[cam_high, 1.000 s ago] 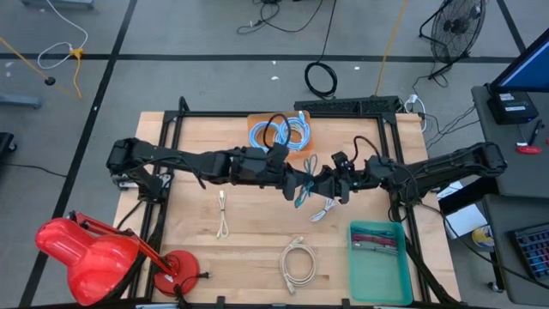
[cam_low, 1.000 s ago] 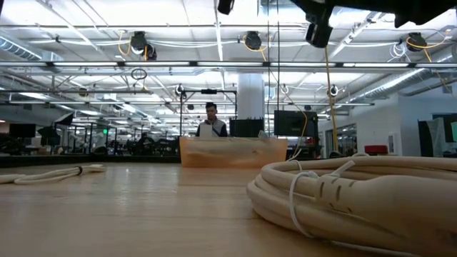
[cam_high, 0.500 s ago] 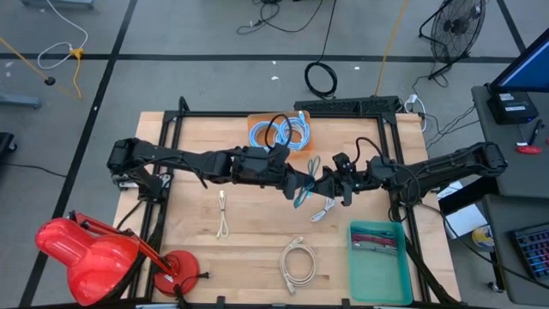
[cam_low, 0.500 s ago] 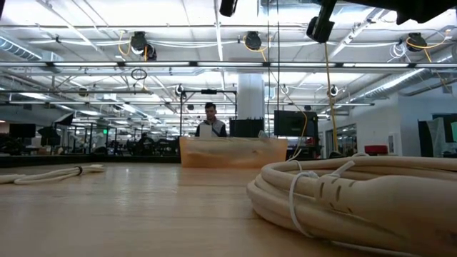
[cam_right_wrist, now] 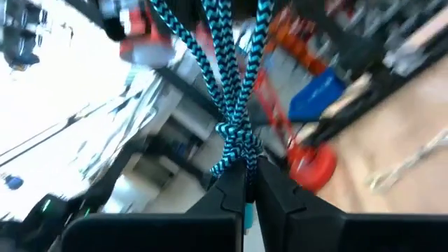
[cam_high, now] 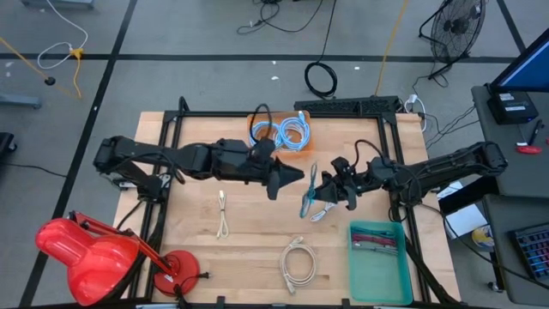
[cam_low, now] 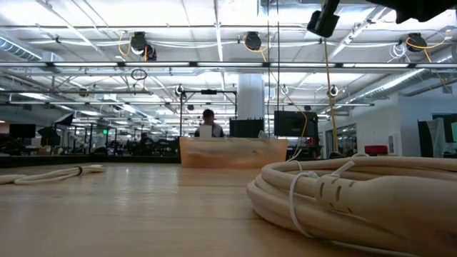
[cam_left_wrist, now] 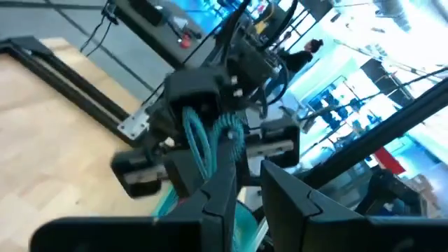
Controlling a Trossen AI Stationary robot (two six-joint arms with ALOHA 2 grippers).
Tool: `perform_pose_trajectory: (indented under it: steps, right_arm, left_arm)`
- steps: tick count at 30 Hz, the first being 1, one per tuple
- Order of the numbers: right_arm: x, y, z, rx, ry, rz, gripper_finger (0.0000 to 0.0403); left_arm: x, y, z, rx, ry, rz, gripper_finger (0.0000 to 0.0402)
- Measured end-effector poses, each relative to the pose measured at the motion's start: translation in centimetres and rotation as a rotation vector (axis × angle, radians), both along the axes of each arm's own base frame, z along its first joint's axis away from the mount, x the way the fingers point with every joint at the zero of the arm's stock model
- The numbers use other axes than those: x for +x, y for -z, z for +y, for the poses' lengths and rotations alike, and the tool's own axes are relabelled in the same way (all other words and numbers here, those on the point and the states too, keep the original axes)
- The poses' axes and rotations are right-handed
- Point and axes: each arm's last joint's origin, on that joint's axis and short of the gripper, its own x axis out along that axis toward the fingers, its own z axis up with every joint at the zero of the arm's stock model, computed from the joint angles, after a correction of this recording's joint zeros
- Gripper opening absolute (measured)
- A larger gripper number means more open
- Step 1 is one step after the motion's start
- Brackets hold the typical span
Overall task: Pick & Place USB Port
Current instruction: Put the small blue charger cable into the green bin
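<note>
The teal braided USB cable (cam_high: 306, 190) has passed from one arm to the other: one second ago both hands met over the middle of the wooden bench (cam_high: 197, 249), and now the right hand (cam_high: 324, 192) is clamped together on the knotted part of the cable, which hangs from it above the bench. The left hand (cam_high: 292, 177) has drawn back toward its own side and stands just apart from the cable; its fingers (cam_left_wrist: 217, 192) look slightly apart with nothing between them, though the wrist view is blurred, so this is only likely.

This suggests that the handover is done and the placing remains for the right arm. The green plastic tray (cam_high: 401, 279), with red and grey things inside, lies near the bench corner on the right arm's side, probably the goal.

For moving there is open wood between the right hand and the tray. The coiled white cable (cam_high: 298, 263) and the small white cable (cam_high: 223, 215) lie lower and well aside. The tray sits close to the bench edge and the black frame rail (cam_high: 422, 257), so the descent should stay inside its rim
</note>
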Motion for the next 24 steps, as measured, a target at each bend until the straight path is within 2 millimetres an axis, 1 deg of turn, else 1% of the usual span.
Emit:
perform_pose_trajectory:
  steps: [2, 4, 6, 8, 10, 13, 16, 19, 21, 24]
  right_arm:
    - [-0.1, 0.3, 0.3, 0.014, -0.1, 0.041, 0.0005]
    - [-0.4, 0.7, 0.6, 0.026, -0.214, 0.11, 0.0005]
    - [-1.1, 1.1, 1.1, 0.033, -0.297, 0.2, 0.0005]
    - [-2.2, 1.5, 1.5, 0.031, -0.363, 0.312, 0.0005]
    - [-3.5, 1.7, 1.9, 0.028, -0.415, 0.444, 0.0004]
    - [-6.0, 1.5, 2.5, 0.001, -0.479, 0.66, 0.0004]
    - [-8.4, 0.7, 3.2, -0.096, -0.49, 0.837, 0.0004]
    - [-10.1, -0.3, 4.3, -0.239, -0.478, 0.931, 0.0004]
    - [-10.7, -0.6, 5.1, -0.327, -0.47, 0.989, 0.0004]
    - [-10.9, -0.5, 6.9, -0.439, -0.488, 1.073, 0.0004]
  left_arm:
    - [-0.7, -0.3, 0.1, 0.006, 0.0, 0.018, 0.0069]
    - [-1.4, -1.1, 0.2, 0.007, -0.004, 0.009, 0.0069]
    - [-2.2, -0.9, 0.0, 0.021, -0.001, 0.062, 0.0069]
    - [-2.2, -0.7, -0.1, 0.025, -0.007, 0.084, 0.0069]
    - [-2.7, -0.5, -0.5, 0.033, -0.005, 0.128, 0.0069]
    - [-3.1, -0.7, -0.8, 0.038, -0.022, 0.142, 0.0069]
    - [-3.2, 0.1, -1.2, 0.045, -0.031, 0.202, 0.0069]
    - [-3.3, 0.4, -1.4, 0.045, -0.035, 0.233, 0.0069]
    - [-3.5, 0.4, -1.4, 0.034, -0.045, 0.24, 0.0069]
    - [-3.5, 0.7, -1.3, 0.038, -0.061, 0.27, 0.0069]
